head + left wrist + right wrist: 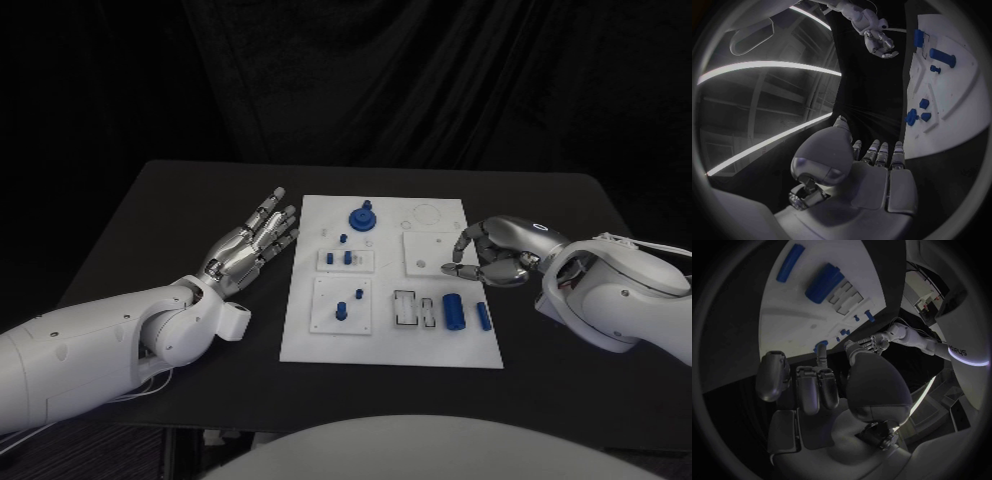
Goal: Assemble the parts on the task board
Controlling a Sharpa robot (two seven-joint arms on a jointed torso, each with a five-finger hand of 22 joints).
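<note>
The white task board (389, 345) lies in the middle of the black table. On it a large blue knob (362, 217) stands at the far end, several small blue pegs (342, 258) stand in the left plates, and two blue cylinders (453, 311) lie near the front right. My left hand (253, 243) is held above the table with fingers stretched out, just left of the board, holding nothing. My right hand (495, 252) hovers over the board's right edge with fingers curled in; I see nothing in them. The right wrist view shows the right hand (817, 385) above the board (811, 315).
The black table (159, 230) has bare room on both sides of the board. A dark curtain hangs behind the far edge. In the left wrist view, the left hand (873, 165) is held beside the board (954, 115), with the right hand (879, 42) beyond.
</note>
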